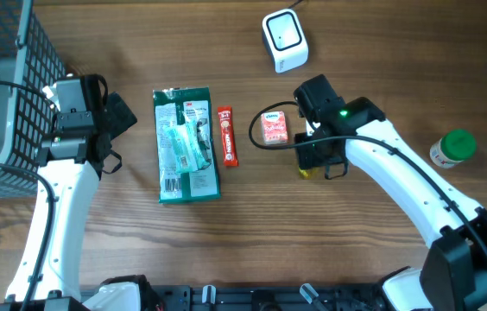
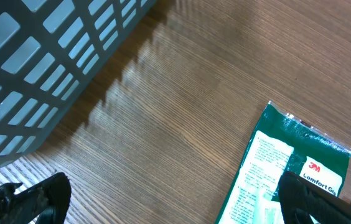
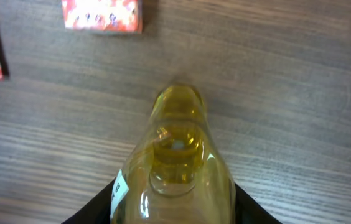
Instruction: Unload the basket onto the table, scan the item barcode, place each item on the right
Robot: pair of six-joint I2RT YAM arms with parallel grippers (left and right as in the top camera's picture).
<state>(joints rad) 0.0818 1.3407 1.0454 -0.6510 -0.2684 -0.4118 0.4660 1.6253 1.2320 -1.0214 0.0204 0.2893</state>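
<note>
Yellow bottle point(image 3: 174, 168) clamped in right pincer point(image 3: 174, 208); left pincer point(image 2: 175, 199) gapes near 3M pack point(image 2: 269, 168).

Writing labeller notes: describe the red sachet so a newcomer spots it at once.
Find the big green package in the middle of the wooden table. Between it and a small pink box lies the red sachet, close to the package. It is the only long, narrow strip; both neighbours are wider.

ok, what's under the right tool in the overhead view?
A yellow bottle between the fingers of the right tool, wooden table around it. Overhead shows only a yellow sliver; the arm covers the rest. No barcode visible, just a label edge.
</note>
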